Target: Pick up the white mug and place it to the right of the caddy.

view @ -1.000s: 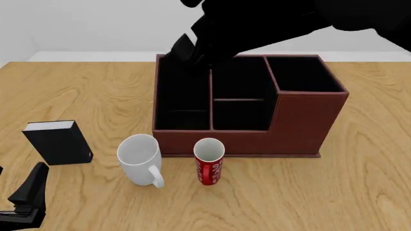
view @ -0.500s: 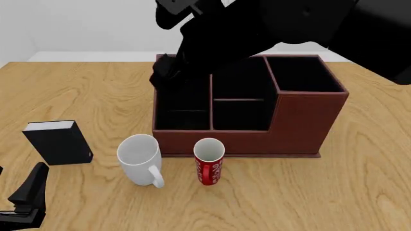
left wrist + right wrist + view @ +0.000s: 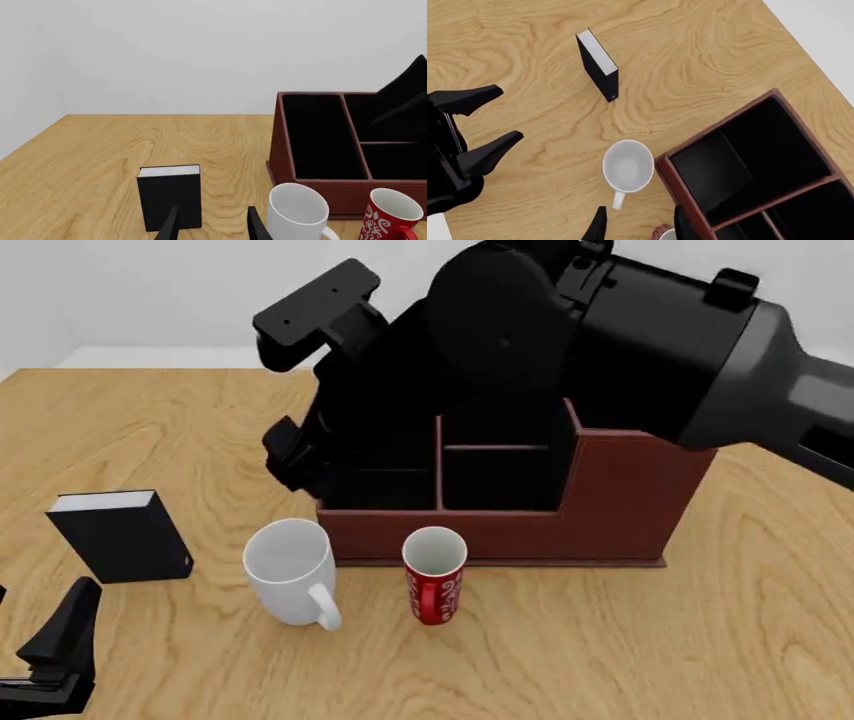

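From the black box (image 3: 123, 536) and our idle left gripper (image 3: 212, 224), fingers spread and empty, we pass to the white mug (image 3: 291, 568) upright before the caddy (image 3: 627, 502), beside the red cup (image 3: 434, 575), where our right gripper (image 3: 637, 225), fingers parted, should descend squarely over the rim.

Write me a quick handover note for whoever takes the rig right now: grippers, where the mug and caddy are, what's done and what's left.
Left gripper: open, empty, low near the table's front-left corner, facing the small black book-like box.
Right gripper: open, empty, above the glossy white ceramic mug.
The mug stands upright in front of the large red-brown leather-look caddy, near its left end, beside the narrow red-patterned cup.
Done: nothing; the mug has not been gripped.
Left: grasp the mug, lift it, and set it on the wooden table to the right of the caddy.
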{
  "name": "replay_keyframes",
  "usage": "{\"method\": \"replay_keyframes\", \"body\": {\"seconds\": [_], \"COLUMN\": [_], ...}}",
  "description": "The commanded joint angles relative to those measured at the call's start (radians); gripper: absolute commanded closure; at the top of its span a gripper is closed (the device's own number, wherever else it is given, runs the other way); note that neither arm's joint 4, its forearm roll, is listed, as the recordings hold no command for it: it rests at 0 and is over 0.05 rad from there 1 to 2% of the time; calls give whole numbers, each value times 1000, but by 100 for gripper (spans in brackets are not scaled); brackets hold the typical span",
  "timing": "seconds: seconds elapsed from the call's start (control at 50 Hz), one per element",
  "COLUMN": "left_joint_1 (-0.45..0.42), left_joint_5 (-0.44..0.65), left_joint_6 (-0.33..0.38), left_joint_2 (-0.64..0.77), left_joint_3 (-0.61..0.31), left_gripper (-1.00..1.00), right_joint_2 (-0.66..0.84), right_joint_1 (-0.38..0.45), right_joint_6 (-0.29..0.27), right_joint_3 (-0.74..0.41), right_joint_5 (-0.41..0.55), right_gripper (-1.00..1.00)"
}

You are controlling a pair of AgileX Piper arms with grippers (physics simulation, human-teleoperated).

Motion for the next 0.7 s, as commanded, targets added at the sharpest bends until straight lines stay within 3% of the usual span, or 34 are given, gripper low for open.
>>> {"method": "replay_keyframes", "body": {"seconds": [0.02, 0.16, 0.7], "left_joint_1": [0, 0, 0], "left_joint_5": [0, 0, 0], "left_joint_6": [0, 0, 0], "left_joint_2": [0, 0, 0], "left_joint_3": [0, 0, 0], "left_gripper": [-100, -100, -100], "right_joint_2": [38, 71, 84], "right_joint_1": [29, 62, 74], "right_joint_6": [34, 76, 121], "right_joint_3": [-6, -10, 38], "right_joint_5": [4, 5, -18], "right_gripper": [-100, -100, -100]}}
